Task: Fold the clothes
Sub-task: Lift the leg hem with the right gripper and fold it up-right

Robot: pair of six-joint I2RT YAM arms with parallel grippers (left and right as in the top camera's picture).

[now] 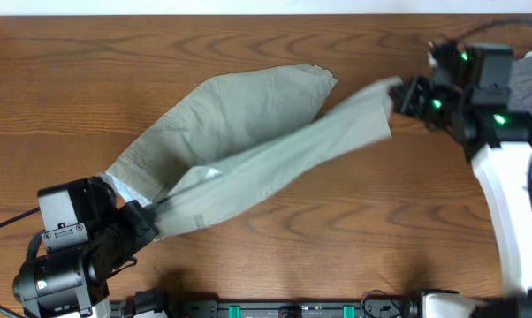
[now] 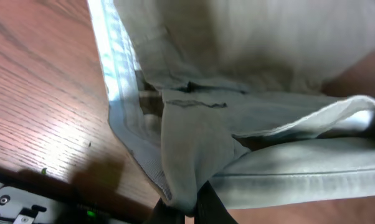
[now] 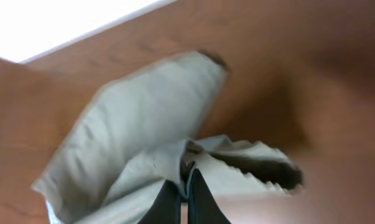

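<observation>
Brown wooden tabletop (image 1: 72, 71) carries wrinkly pale khaki-green cotton shorts (image 1: 239, 115) between two tools: left tool (image 1: 149, 215) clamps the waistband corner, right tool (image 1: 397, 93) clamps apparently a leg hem.

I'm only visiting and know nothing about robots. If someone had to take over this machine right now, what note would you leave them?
Left fingers: shut on the shorts at the waistband end, front left of the table.
Right fingers: shut on one leg's hem, far right.
Shorts: that leg is stretched between the two arms; the other leg lies spread on the table behind it.
Done: both ends gripped, no neat fold yet.
Left: probably lay one leg over the other, then fold.
</observation>
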